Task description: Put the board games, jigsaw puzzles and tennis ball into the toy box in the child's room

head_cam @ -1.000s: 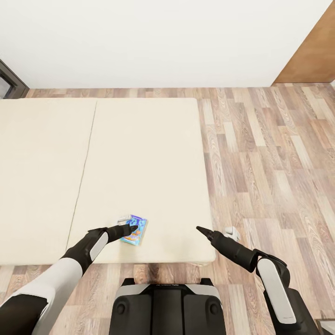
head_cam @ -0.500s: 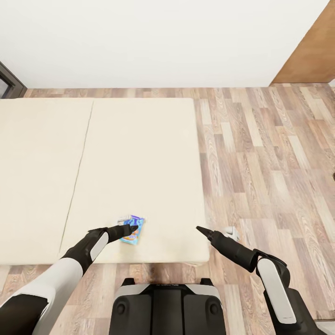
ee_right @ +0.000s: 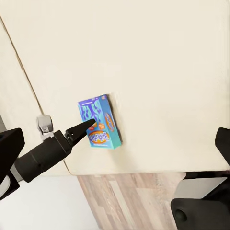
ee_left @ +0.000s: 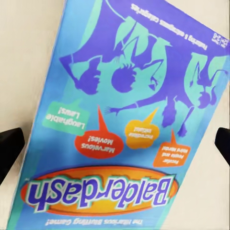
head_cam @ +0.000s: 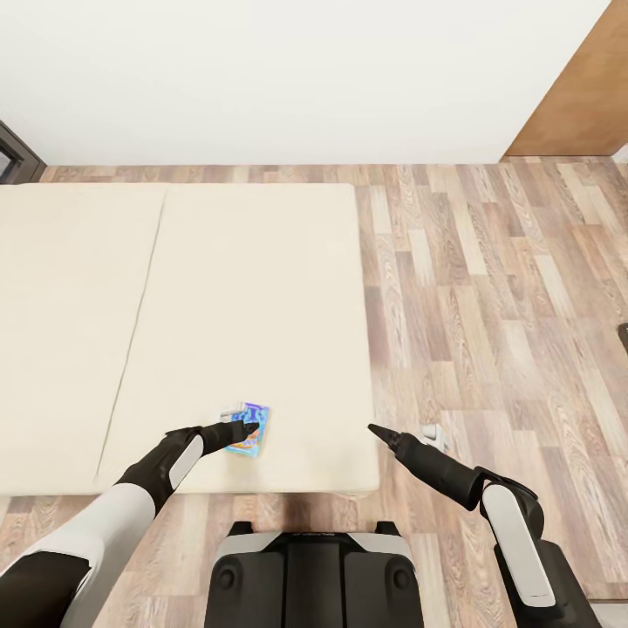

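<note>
A small blue-cyan board game is held over the beige bed near its front edge. Its "Balderdash" cover faces the left wrist camera. My left gripper holds it and carries it along. One black finger stands at each long side of the box. From the right wrist I see the box held by the left gripper above the mattress. My right gripper is open and empty at the bed's front right corner.
Wood-plank floor stretches to the right of the bed. A white wall runs behind it. A brown wooden panel stands at the far right and a dark frame at the far left. My base is against the bed's front.
The whole view has shifted, so the bed now lies further left in the picture. The board game has stayed by my left gripper and turned slightly. Both arms hold their pose.
</note>
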Motion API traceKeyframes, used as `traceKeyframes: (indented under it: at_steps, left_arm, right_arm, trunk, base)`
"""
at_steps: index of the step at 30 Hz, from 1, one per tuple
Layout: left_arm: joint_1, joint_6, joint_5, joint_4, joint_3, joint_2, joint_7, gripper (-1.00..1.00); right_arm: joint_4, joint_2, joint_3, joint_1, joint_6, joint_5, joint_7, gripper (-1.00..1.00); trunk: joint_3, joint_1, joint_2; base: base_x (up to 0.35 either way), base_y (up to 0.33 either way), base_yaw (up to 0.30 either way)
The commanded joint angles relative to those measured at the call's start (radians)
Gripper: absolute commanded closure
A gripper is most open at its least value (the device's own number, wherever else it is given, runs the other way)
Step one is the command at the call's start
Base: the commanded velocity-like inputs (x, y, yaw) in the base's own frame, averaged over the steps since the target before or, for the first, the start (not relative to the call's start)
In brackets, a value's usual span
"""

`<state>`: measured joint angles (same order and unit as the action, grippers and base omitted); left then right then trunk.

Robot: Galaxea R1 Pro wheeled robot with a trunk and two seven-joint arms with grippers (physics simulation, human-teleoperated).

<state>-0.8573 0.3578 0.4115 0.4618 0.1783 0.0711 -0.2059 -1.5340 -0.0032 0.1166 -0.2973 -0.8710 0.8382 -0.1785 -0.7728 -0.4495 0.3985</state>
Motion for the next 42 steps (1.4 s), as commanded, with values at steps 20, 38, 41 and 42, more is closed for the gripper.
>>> traceKeyframes:
  at_steps: [20,38,41,42]
  left_arm:
    - [0.000,0.006,0.006,0.002,0.003,0.001,0.000,-1.00]
    - [0.000,0.006,0.006,0.002,0.004,-0.002,0.000,-1.00]
    - [0.000,0.006,0.006,0.002,0.004,-0.002,0.000,-1.00]
    - [0.000,0.006,0.006,0.002,0.005,-0.002,0.000,-1.00]
  right_arm:
    - [-0.001,-0.001,0.002,0.000,-0.005,-0.008,-0.012,-1.00]
    - [-0.002,-0.001,0.002,0.000,-0.006,-0.008,-0.012,-1.00]
    - [-0.002,-0.001,0.002,-0.001,-0.006,-0.008,-0.012,-1.00]
    - [-0.002,-0.001,0.002,-0.001,-0.006,-0.008,-0.012,-1.00]
  trunk:
    - [0.005,-0.001,0.001]
    - [0.005,-0.001,0.001]
    - [0.005,-0.001,0.001]
    - [0.005,-0.001,0.001]
  base:
    - [0.000,-0.084,0.000]
    - [0.000,-0.079,0.000]
    - [0.000,-0.080,0.000]
    - [0.000,-0.176,0.000]
